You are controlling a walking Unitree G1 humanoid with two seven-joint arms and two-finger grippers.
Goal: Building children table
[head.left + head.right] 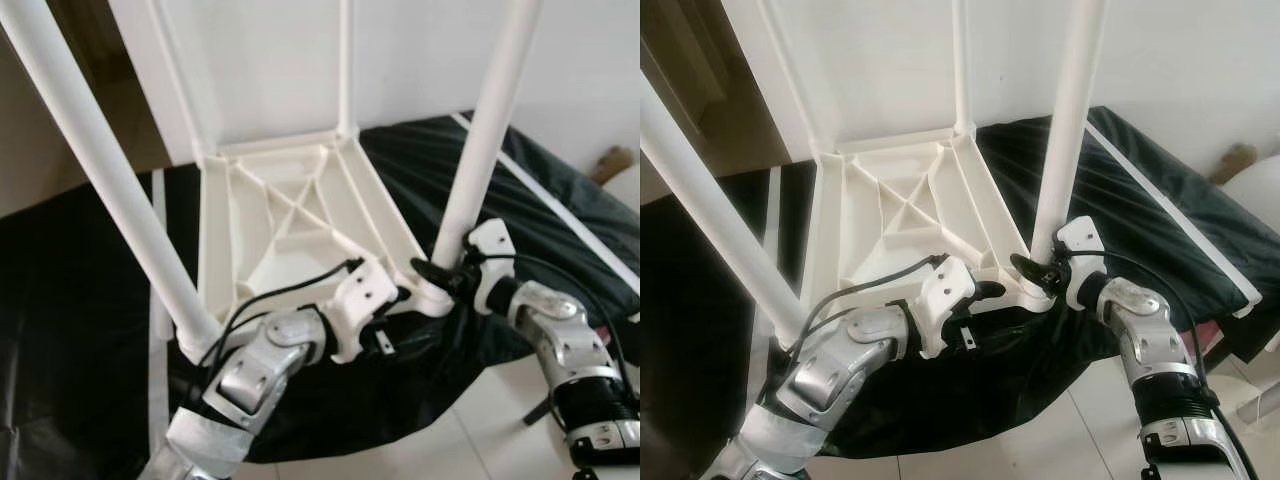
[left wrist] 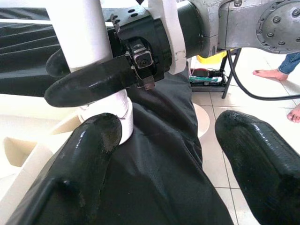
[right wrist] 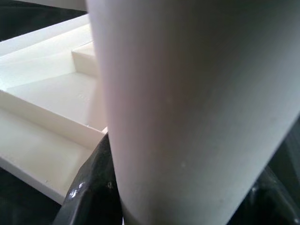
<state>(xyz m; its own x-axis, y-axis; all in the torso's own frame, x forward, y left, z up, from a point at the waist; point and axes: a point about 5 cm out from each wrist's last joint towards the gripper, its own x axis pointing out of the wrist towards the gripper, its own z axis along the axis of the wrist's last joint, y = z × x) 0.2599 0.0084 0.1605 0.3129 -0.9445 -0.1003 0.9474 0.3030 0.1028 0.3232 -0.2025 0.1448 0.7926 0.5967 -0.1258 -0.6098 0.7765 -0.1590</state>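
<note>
Gripping table leg (image 1: 487, 130), R end effector (image 1: 440, 273), bare feet (image 2: 274, 73)

All four table legs (image 1: 95, 170) (white tubes) run off the top edge.

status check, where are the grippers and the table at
Right gripper shut on near-right leg at its socket. Left gripper open beside it. Tabletop upside down on black sheet. Nothing blocking.

Upright table legs (image 1: 485, 140) perhaps crowd the tabletop (image 1: 290, 225)
</note>
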